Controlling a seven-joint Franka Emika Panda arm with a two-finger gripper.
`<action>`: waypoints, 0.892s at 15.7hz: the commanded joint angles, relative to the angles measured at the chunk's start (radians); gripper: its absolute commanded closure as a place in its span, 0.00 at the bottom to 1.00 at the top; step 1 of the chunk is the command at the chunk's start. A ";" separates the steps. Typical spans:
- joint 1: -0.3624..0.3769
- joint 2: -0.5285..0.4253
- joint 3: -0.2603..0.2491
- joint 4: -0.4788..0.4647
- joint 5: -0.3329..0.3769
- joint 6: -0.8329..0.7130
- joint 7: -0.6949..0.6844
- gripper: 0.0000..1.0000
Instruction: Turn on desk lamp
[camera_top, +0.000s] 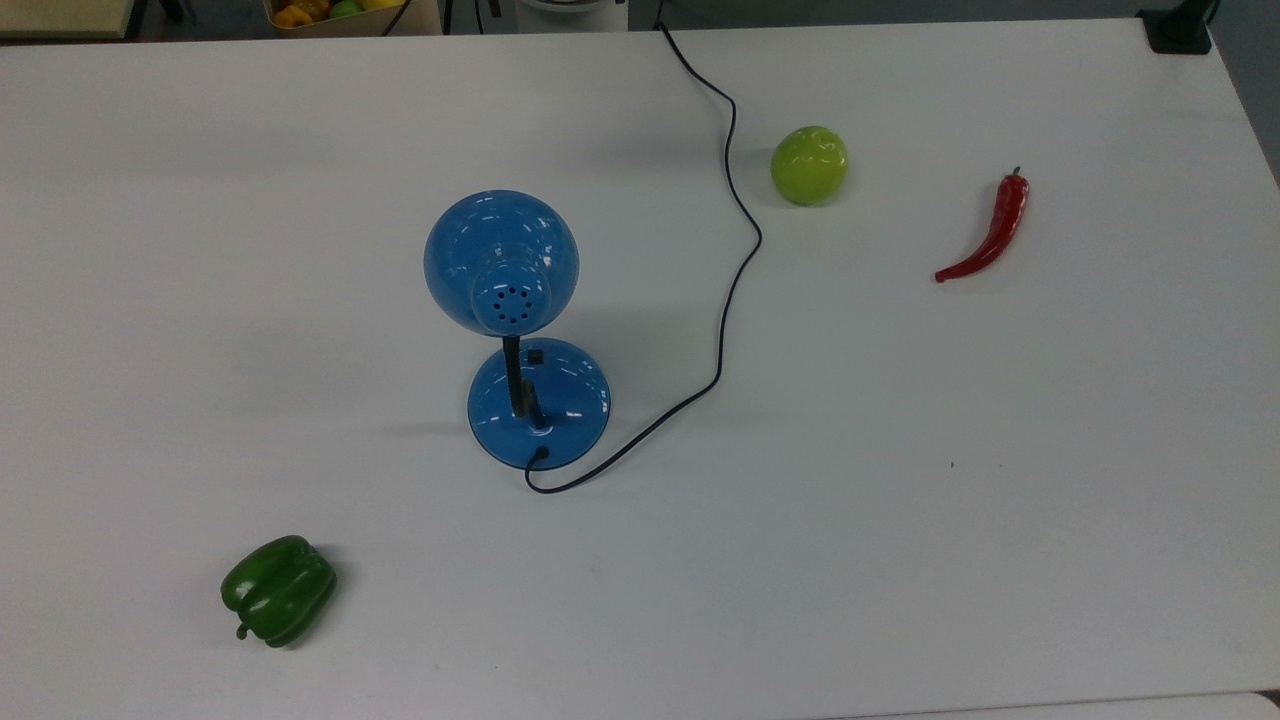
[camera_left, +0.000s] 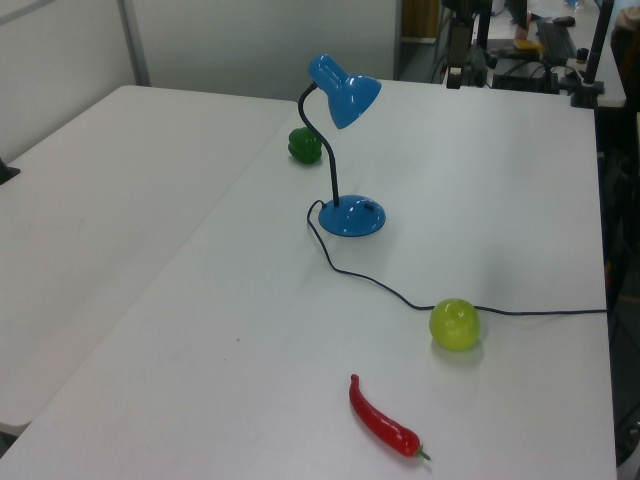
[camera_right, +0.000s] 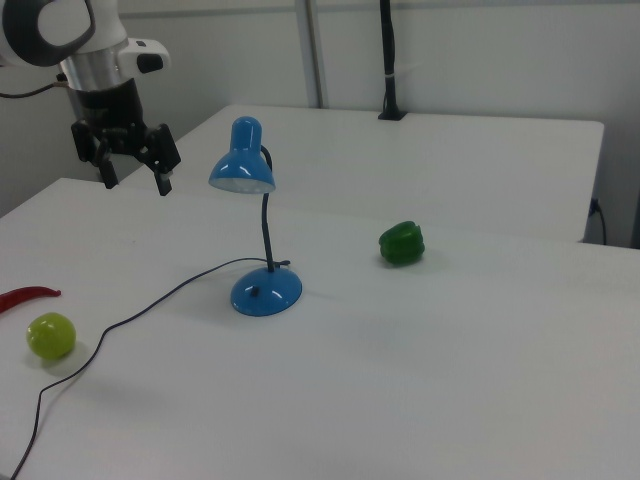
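Note:
The desk lamp stands near the table's middle, its blue dome shade (camera_top: 500, 258) over the round blue base (camera_top: 540, 402). A small black switch (camera_top: 535, 355) sits on the base beside the black neck. The thin black cord (camera_top: 735, 260) runs from the base to the top view's upper edge. In the right view the lamp (camera_right: 243, 160) has my gripper (camera_right: 135, 179) hanging to its left, at about shade height and well above the table. The gripper is open and holds nothing. No bright patch shows on the table under the shade.
A green apple (camera_top: 808, 165) and a red chili (camera_top: 988, 232) lie on the top view's right. A green bell pepper (camera_top: 278, 590) lies at the lower left. A box of fruit (camera_top: 330, 10) sits past the table's far edge. A second white table (camera_left: 110, 200) adjoins on the left view's left.

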 joint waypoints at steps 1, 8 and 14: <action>0.036 -0.021 -0.040 -0.022 0.006 -0.001 -0.021 0.00; 0.027 -0.019 -0.040 -0.022 0.009 0.002 -0.025 0.41; 0.025 -0.018 -0.040 -0.024 0.011 0.004 -0.033 0.91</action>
